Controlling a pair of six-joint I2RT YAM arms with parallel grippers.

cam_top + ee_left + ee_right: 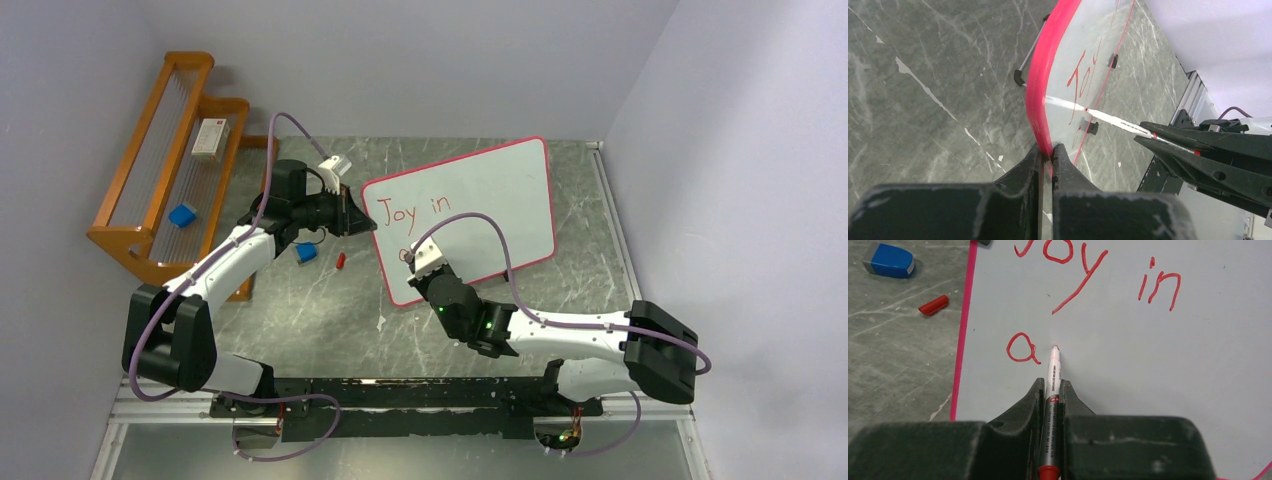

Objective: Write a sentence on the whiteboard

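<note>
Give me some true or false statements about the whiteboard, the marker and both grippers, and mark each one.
1. The right gripper holds a marker. True.
2. The writing on the whiteboard is blue. False: it is red, reading "Joy in a".
3. The left gripper is shut on the whiteboard's pink edge. True.
4. The small red cap lies on the whiteboard. False: it lies on the table beside the board.

Top view looks down from high above the whiteboard (510,190); 2 wrist views sit close against it, sharing its red writing (1079,282).
</note>
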